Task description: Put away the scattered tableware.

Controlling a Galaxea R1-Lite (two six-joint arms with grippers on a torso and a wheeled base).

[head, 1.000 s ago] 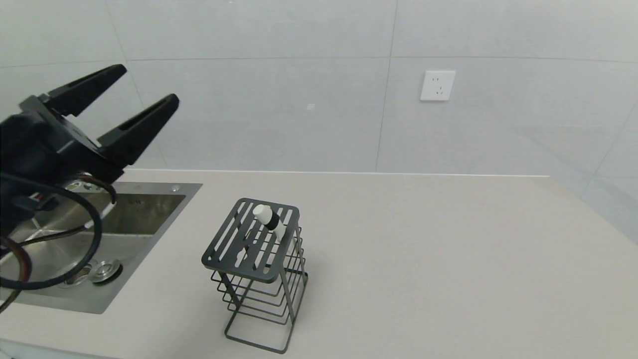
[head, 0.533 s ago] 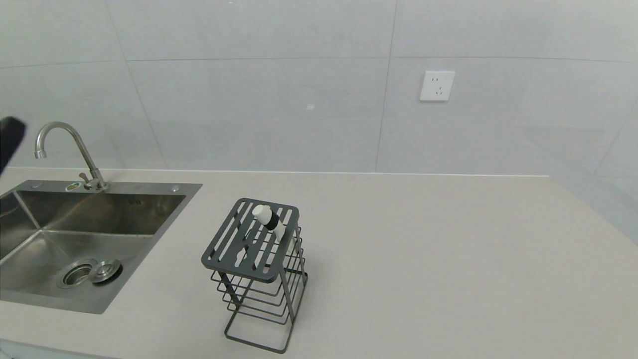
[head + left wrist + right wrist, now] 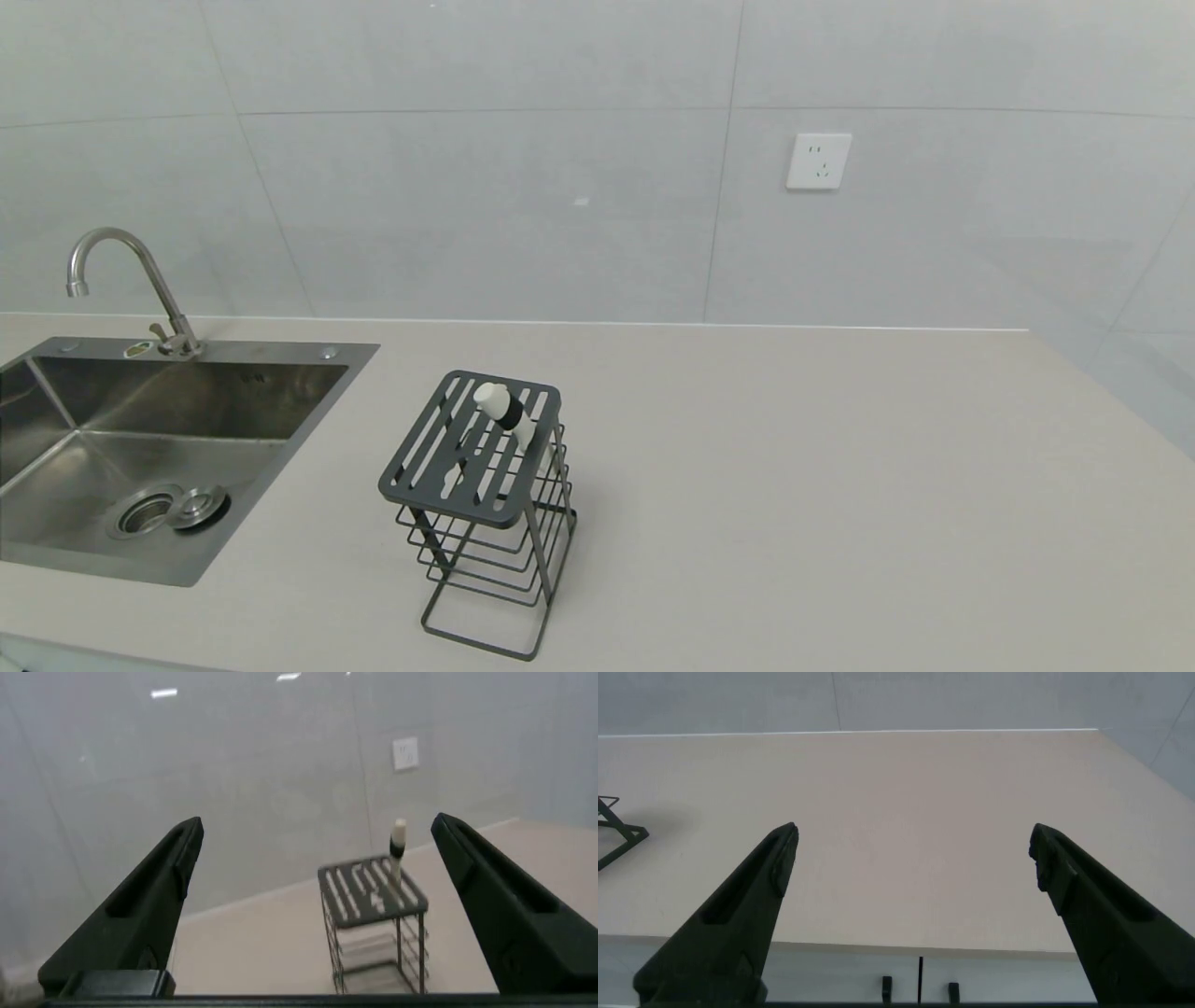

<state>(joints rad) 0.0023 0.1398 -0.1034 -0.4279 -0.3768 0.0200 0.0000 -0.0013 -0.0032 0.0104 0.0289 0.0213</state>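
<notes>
White, black-banded handle (image 3: 499,408) pokes from dark wire rack (image 3: 467,471) on beige counter (image 3: 840,467) — left gripper (image 3: 316,826) and right gripper (image 3: 915,835) gape, empty.

Left gripper (image 3: 316,823) withdrawn from sink (image 3: 280,349).
Jaws wide apart, it has backed off from above the basin; faucet (image 3: 166,303) behind it and drain (image 3: 149,511) beneath its cables are now uncovered.

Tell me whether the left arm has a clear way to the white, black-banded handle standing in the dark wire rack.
Probably yes. The left gripper is open and faces the dark wire rack, with the white, black-banded handle sticking up through its slotted top; nothing lies between them.
</notes>
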